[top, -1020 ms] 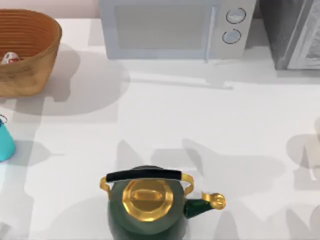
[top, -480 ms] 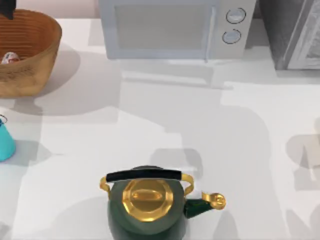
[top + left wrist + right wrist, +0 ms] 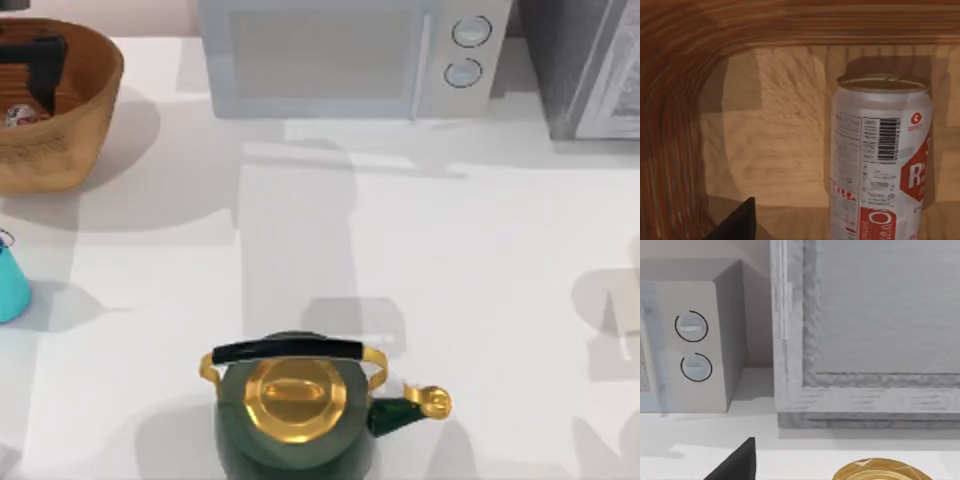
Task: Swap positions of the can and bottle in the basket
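Left end effector (image 3: 40,62) inside basket (image 3: 85,110), beside can (image 3: 880,160); grip state unclear. Risk: toppling can.

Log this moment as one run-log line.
left hand: over basket, near can | can: upright in basket | bottle: on table, outside basket | right arm: parked

Green-gold kettle (image 3: 295,410) before white microwave (image 3: 345,55).
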`<state>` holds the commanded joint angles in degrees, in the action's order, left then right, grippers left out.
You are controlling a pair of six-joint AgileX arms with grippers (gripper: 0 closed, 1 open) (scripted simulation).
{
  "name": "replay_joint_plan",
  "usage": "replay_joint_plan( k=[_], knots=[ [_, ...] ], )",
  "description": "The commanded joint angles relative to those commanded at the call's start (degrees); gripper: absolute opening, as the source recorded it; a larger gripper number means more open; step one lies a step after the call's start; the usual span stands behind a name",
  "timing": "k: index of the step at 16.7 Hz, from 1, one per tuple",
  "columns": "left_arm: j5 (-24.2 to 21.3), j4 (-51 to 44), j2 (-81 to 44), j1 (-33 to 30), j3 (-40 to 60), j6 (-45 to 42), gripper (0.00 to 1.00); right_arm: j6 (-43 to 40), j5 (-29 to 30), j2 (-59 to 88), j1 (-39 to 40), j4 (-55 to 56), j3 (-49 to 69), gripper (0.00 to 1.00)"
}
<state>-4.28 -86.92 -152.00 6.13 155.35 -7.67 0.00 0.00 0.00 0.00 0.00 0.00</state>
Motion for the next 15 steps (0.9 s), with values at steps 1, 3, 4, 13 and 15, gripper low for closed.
replay_joint_plan(
  k=[1, 3, 4, 13, 15],
  knots=[
    [0.00, -0.66, -1.09, 0.03, 1.14, -0.13, 1.00, 0.00, 0.00, 0.00, 0.00, 0.00, 0.00, 1.00],
    [0.00, -1.00, -1.66, 0.05, 1.73, -0.20, 1.00, 0.00, 0.00, 0.00, 0.00, 0.00, 0.00, 1.00],
    [0.00, -1.00, -1.66, 0.05, 1.73, -0.20, 1.00, 0.00, 0.00, 0.00, 0.00, 0.00, 0.00, 1.00],
    [0.05, 7.18, -0.20, -0.26, -7.96, 0.11, 1.00, 0.00, 0.00, 0.00, 0.00, 0.00, 0.00, 1.00],
    [0.06, 11.45, 0.44, -0.29, -13.12, 0.16, 1.00, 0.00, 0.00, 0.00, 0.00, 0.00, 0.00, 1.00]
  ],
)
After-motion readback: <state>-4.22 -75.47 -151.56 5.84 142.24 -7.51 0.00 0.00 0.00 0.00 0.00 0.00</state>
